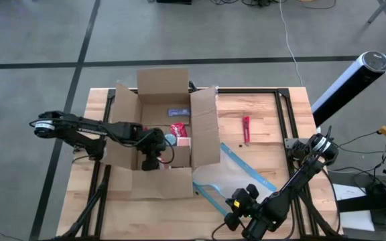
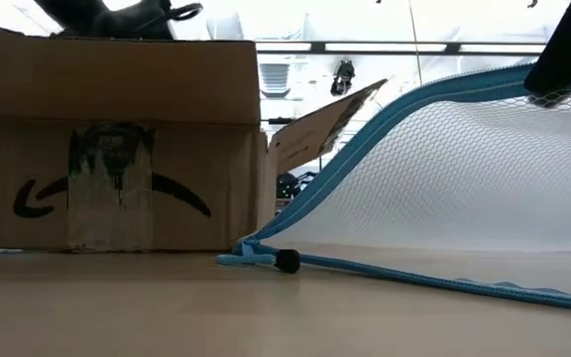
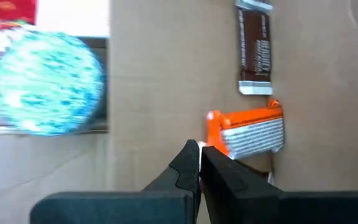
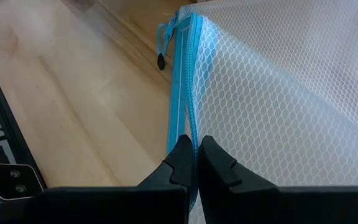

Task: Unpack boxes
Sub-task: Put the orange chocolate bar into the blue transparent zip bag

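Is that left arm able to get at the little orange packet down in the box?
Probably yes. The left claw, shut, is already inside the open box, with the orange packet just beyond its tips and nothing between them.

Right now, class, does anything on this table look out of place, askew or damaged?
The mesh pouch looks odd: the right end effector, shut on its blue zipper edge, holds one side off the table so it hangs tilted. The box stands open, with the left end effector shut inside it. Nothing looks damaged or spilled.

The box (image 1: 161,127) was seen as matt brown corrugated cardboard; the pouch (image 4: 278,106) as translucent mesh-patterned plastic, blue-edged; the surface (image 1: 260,120) as smooth pale wood.
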Tool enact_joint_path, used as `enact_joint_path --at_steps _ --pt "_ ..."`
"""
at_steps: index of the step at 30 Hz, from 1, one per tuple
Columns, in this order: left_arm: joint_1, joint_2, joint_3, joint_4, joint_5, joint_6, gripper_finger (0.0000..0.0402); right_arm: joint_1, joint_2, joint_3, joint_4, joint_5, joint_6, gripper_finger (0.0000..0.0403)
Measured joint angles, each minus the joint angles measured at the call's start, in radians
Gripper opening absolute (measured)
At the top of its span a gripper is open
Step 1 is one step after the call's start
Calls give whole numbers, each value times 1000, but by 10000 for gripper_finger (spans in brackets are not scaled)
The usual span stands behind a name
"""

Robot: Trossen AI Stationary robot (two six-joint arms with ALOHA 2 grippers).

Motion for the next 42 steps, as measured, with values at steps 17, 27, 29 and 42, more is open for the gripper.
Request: enact_joint_path --at_steps 17,27,29,42 --pt "3 23 28 -90 139 14 56 0 0 0 0 0 0 0" --pt "3 73 23 3 158 25 229 0 0 0 0 0 0 0" --pt "3 105 23 9 158 32 245 0 0 0 0 0 0 0" --pt "3 228 25 34 204 57 80 0 0 0 0 0 0 0"
